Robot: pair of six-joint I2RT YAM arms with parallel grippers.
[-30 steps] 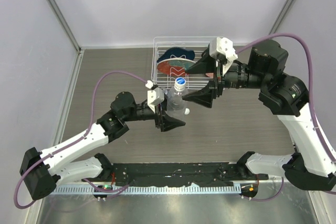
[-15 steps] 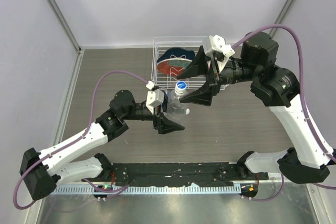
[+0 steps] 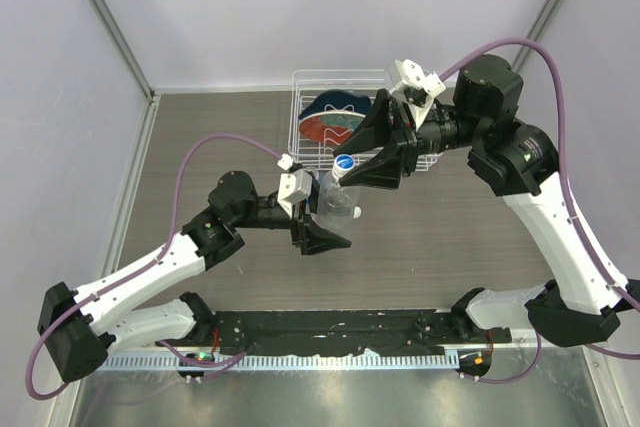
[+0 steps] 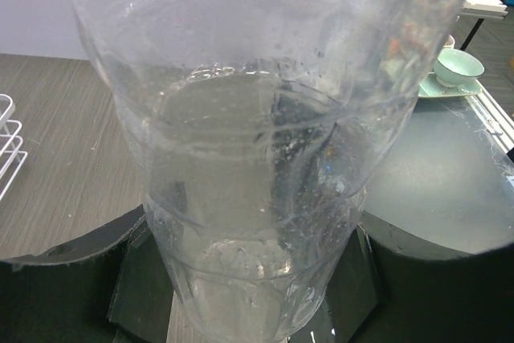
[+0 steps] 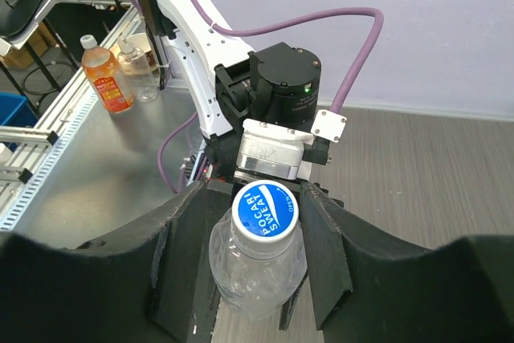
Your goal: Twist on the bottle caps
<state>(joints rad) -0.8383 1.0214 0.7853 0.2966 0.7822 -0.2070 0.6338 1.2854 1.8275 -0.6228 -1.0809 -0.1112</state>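
Your left gripper (image 3: 322, 215) has the clear bottle (image 3: 340, 202) clamped low on its body. In the left wrist view the dark fingers (image 4: 76, 279) press in on both sides of the bottle's (image 4: 257, 166) base, so that hold looks firm. The bottle stands above the middle of the table (image 3: 200, 137), just on the near side of the wire basket (image 3: 300, 112). Its long axis runs close to upright and the neck points up. The blue-rimmed cap (image 3: 344, 161) sits on top of the neck, with its printed face (image 5: 265, 208) turned straight at your right wrist camera. The bottle's axis stands roughly square to your right gripper's (image 3: 350, 161) reach. This gripper, coming in from the far right, is the one at the cap. Its two fingers (image 5: 183, 251) stand one on each side of the cap, narrowed to little more than its width. You cannot tell from these views whether they already press on the rim; a thin gap may remain on one side. The coming twist depends on those fingers staying centred on the cap, square to the neck, while your left arm keeps the bottle from turning.
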